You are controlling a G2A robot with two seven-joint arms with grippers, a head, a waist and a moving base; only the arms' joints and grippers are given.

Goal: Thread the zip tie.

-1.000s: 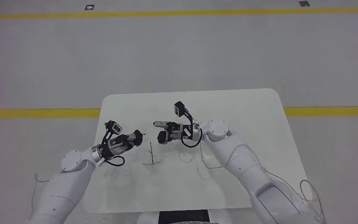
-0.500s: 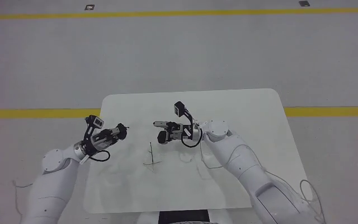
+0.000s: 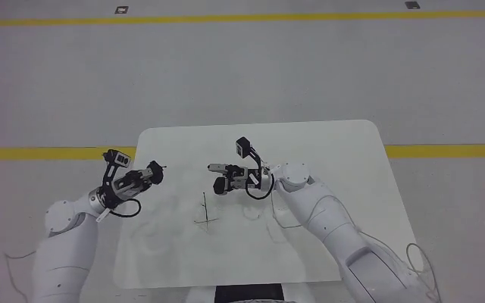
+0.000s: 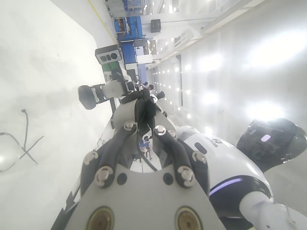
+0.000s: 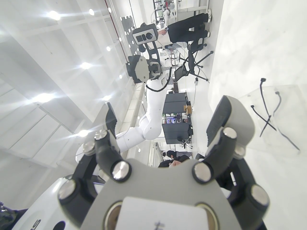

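Now left jaws pinch thin black plastic zip tie; right jaws apart. Risk: floppy tail bends, misses small head hole.

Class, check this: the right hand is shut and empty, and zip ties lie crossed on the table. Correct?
No. The right wrist view shows the right hand open, not shut; it is empty, and zip ties lie crossed on the table.

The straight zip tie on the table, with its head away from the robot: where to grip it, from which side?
Probably grip the zip tie just behind its head, from above, closing across the strap: it lies flat, and that end is clear of the crossing tie near its tail.
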